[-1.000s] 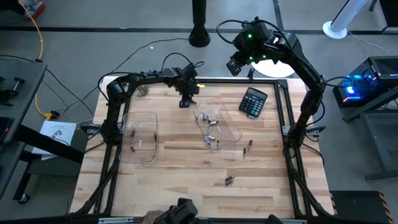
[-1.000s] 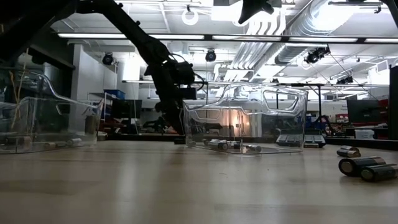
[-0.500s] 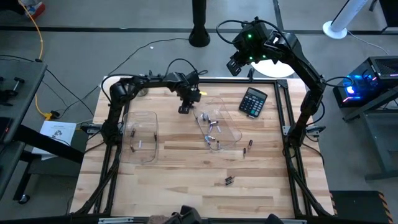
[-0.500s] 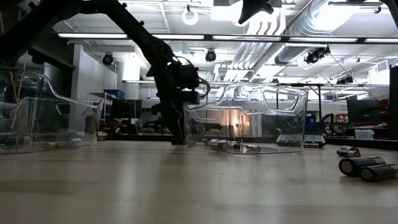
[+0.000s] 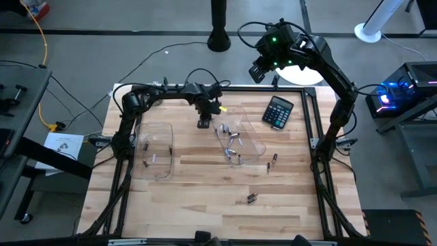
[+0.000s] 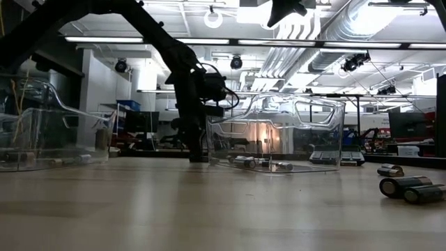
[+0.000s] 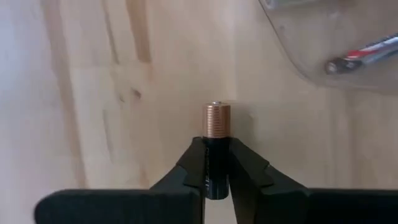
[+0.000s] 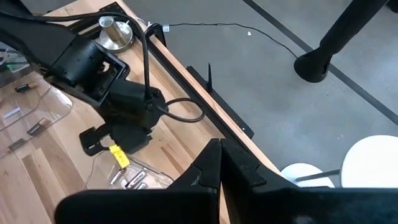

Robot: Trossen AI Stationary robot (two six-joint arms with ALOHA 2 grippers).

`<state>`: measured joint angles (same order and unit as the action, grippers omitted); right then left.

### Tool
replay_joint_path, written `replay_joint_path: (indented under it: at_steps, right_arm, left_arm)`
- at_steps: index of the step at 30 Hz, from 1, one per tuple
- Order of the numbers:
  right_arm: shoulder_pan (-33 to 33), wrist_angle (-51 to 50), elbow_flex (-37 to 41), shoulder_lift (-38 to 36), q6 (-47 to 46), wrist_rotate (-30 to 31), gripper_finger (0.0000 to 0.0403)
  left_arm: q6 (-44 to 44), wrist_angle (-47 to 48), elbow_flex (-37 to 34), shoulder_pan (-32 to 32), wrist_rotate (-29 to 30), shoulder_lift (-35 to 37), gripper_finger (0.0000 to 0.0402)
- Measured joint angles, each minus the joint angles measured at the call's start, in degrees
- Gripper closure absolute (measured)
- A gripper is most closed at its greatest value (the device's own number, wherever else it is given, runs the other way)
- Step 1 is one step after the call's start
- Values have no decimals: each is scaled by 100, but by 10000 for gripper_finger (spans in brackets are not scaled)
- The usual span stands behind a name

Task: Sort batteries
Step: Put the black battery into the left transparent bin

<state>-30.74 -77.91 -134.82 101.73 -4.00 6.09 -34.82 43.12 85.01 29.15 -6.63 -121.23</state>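
Now left gripper [image 7: 216,180] low at table's [image 5: 198,191] far side, just beside middle clear tray [image 5: 254,140], fingers pinching copper-topped battery [image 7: 216,134]. Right gripper [image 8: 219,177] raised beyond far edge, fingers pressed together. Other batteries [image 5: 232,145] in tray, few loose [image 5: 251,198].

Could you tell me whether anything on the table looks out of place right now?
Yes: four batteries lie loose on the bare table, two together and two just outside the middle clear tray, whose other cells sit inside.
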Motion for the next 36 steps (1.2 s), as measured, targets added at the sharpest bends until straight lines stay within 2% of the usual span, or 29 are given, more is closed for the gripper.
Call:
replay_joint_path:
  at_steps: [6,10,15,21,25,30,33,36]
  right_arm:
    - [0,96,0,0,-2,0,403]
    - [0,101,0,0,-2,0,403]
    - [-1,177,0,0,5,1,403]
    - [0,294,0,0,63,0,403]
    - [-1,347,0,0,141,-44,403]
    - [-2,384,0,0,308,-307,403]
    - [-2,523,0,19,451,-564,403]
    - [-3,648,0,71,695,-967,403]
  left_arm:
    - [317,88,-1,-42,33,35,374]
    - [546,622,-24,43,-154,353,374]
    - [829,1006,-11,189,-222,1153,374]
    - [1681,1941,-111,177,-470,2702,374]
    - [2780,2448,-679,-95,-418,3949,374]
    - [5065,2813,-1627,-910,183,5412,374]
    - [6458,2828,-2181,-1495,250,6033,374]
    - [7596,2856,-2673,-1991,246,6348,374]
